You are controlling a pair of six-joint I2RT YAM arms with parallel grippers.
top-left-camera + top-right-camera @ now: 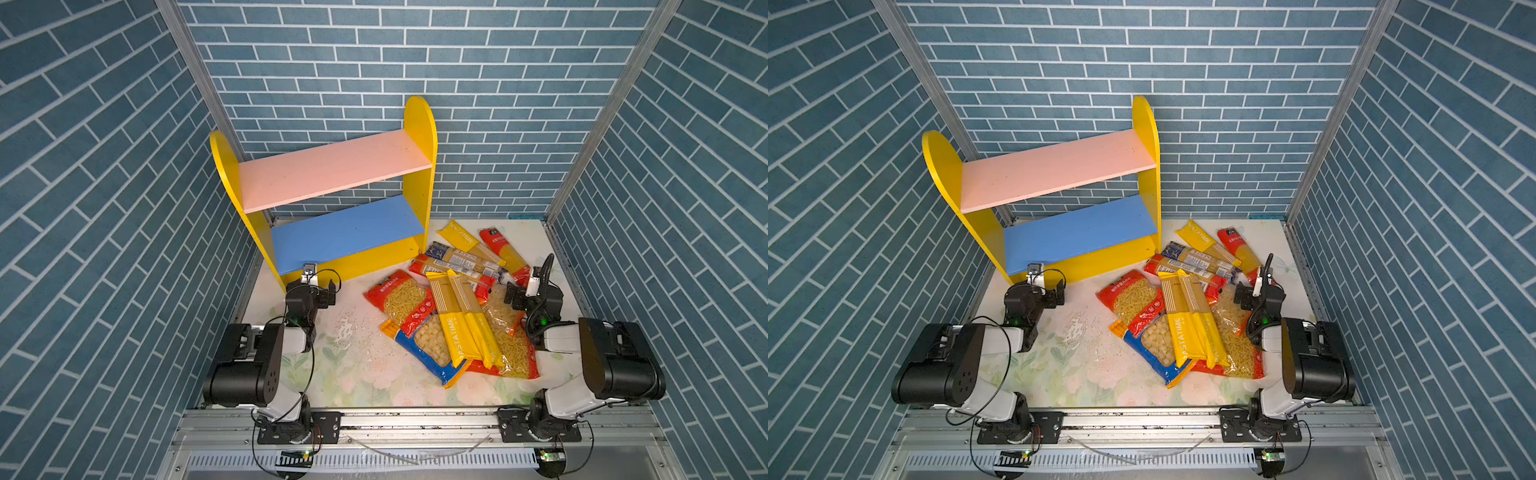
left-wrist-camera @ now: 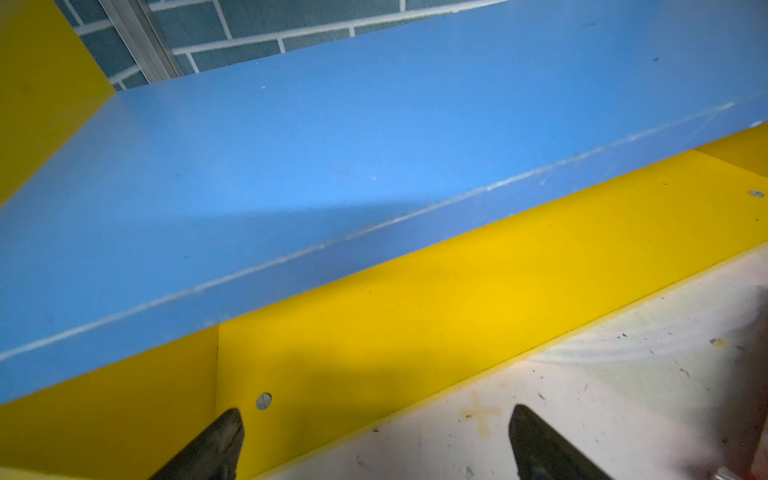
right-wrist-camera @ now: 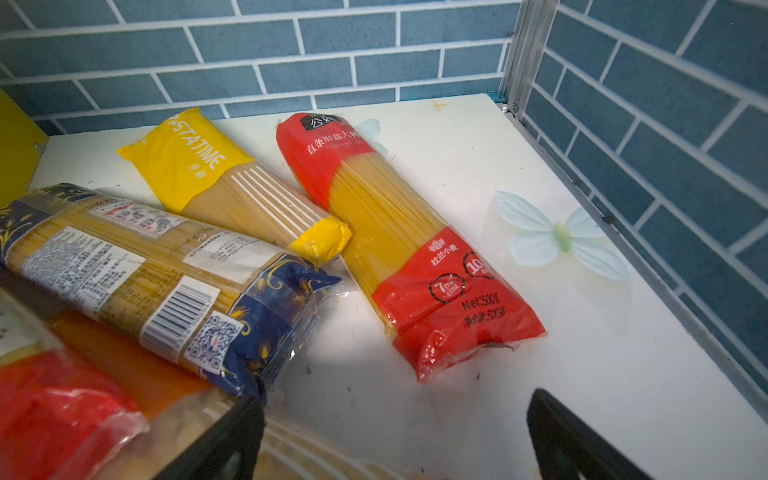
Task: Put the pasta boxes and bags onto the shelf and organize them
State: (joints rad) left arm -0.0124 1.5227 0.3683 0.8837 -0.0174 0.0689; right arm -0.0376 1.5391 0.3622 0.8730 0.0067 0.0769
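While sitting at square one, seeing zero progress here lol. Looking at the shelf (image 1: 419, 137) with pink board (image 1: 332, 174) and blue board (image 1: 345, 237) both bare. Finding all the pasta packs (image 1: 453, 316) piled on the bench (image 1: 353, 374) just beside it, overlapping. Holding the left tool (image 2: 376, 419) spread wide by the yellow base strip (image 2: 457, 311), gripping nothing. Hovering the right tool (image 3: 397, 403), spread too, empty, near the red spaghetti pack (image 3: 415, 257). Needing to shelve every single pack.

My left arm (image 1: 249, 365) and right arm (image 1: 615, 357) look alike: glossy black cylindrical housings (image 1: 930, 382), white links (image 1: 569, 399), thin black cables (image 1: 313, 361) looping off, a green light (image 1: 542, 321) each, screws (image 1: 334, 424) in black base plates (image 1: 324, 432)
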